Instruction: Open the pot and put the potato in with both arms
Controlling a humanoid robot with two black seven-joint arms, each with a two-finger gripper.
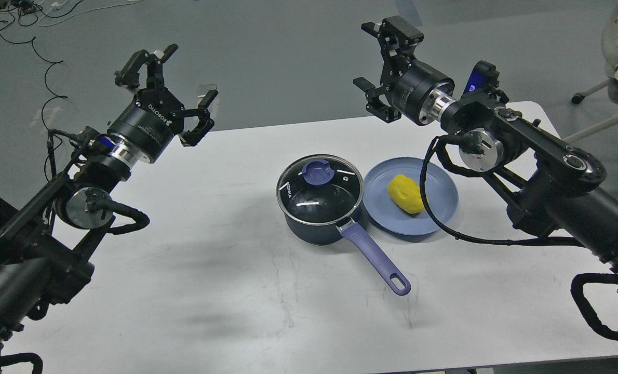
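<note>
A dark blue pot (314,228) stands mid-table with its glass lid (320,191) on; the lid has a purple knob (318,171). The pot's purple handle (375,257) points toward the front right. A yellow potato (406,193) lies on a blue plate (441,205) just right of the pot. My left gripper (176,78) is open and empty, raised above the table's back left. My right gripper (374,57) is open and empty, raised behind the plate.
The white table (236,291) has its back edge just under both grippers. Grey floor lies beyond, with black cables (34,31) at top left. A chair base (600,93) and another white surface are at the far right. A black cable (444,228) from my right arm hangs over the plate.
</note>
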